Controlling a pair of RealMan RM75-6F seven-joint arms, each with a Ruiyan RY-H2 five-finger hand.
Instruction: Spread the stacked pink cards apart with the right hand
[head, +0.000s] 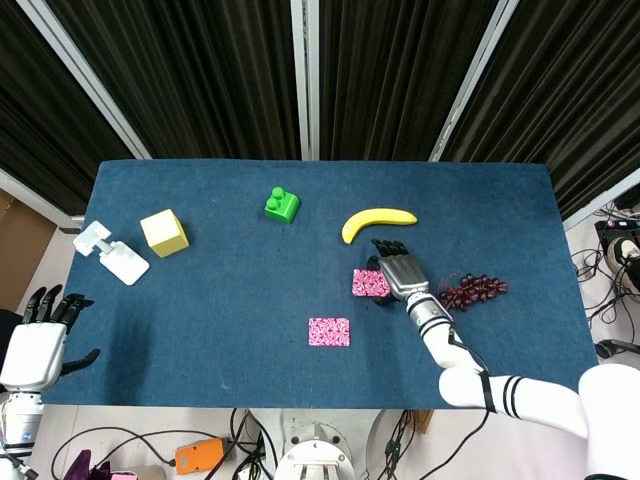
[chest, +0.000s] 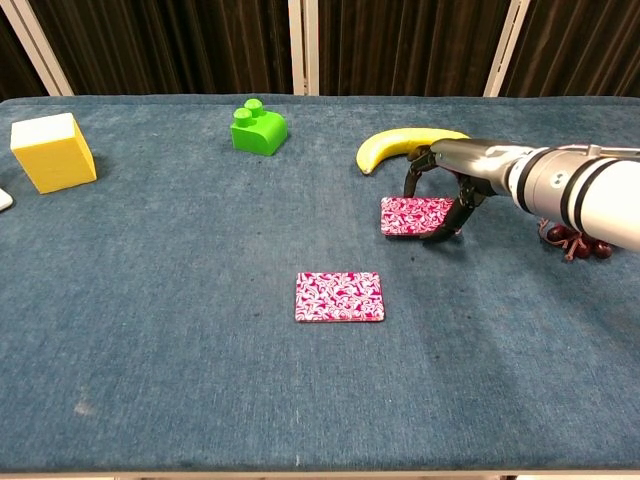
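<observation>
One pink patterned card (head: 329, 331) (chest: 339, 297) lies flat near the table's front middle. A second pink card (head: 369, 283) (chest: 415, 216) sits farther back and to the right, just below the banana. My right hand (head: 401, 272) (chest: 462, 177) pinches this second card at its right edge, fingers arched over it, the card low at the cloth. Whether the card rests on the table I cannot tell. My left hand (head: 38, 335) hangs off the table's front left corner with fingers spread, holding nothing.
A yellow banana (head: 377, 221) (chest: 408, 145) lies right behind the right hand. Dark grapes (head: 472, 290) (chest: 572, 243) sit to its right. A green block (head: 282, 205) (chest: 258, 128), a yellow cube (head: 164, 232) (chest: 53, 151) and a white part (head: 110, 253) lie at the back left.
</observation>
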